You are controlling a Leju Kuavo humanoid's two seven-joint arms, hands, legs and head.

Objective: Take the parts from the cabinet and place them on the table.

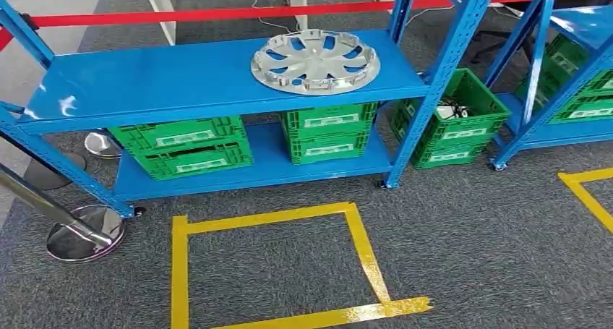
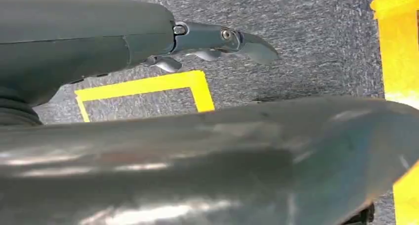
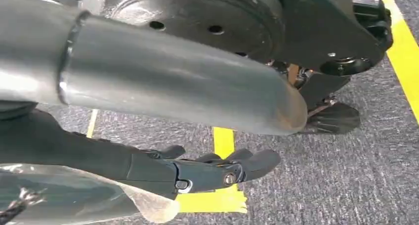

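A silver wheel cover [image 1: 315, 61] lies flat on the top board of the blue cabinet rack [image 1: 159, 79], toward its right end. In the left wrist view my left hand [image 2: 207, 39] hangs over the grey carpet, its fingers stretched out and apart from the thick thumb, with nothing in it. My right hand [image 3: 202, 173] also hangs low above the carpet and yellow tape. Its dark fingers are loosely extended and hold nothing.
Green crates [image 1: 181, 147] [image 1: 329, 130] fill the rack's lower board, and another green crate [image 1: 452, 123] stands on the floor beside it. A yellow tape square [image 1: 275, 264] marks the carpet in front. A chrome stanchion base [image 1: 83, 231] stands at left, a red belt [image 1: 217, 14] behind, and a second blue rack [image 1: 571, 90] at right.
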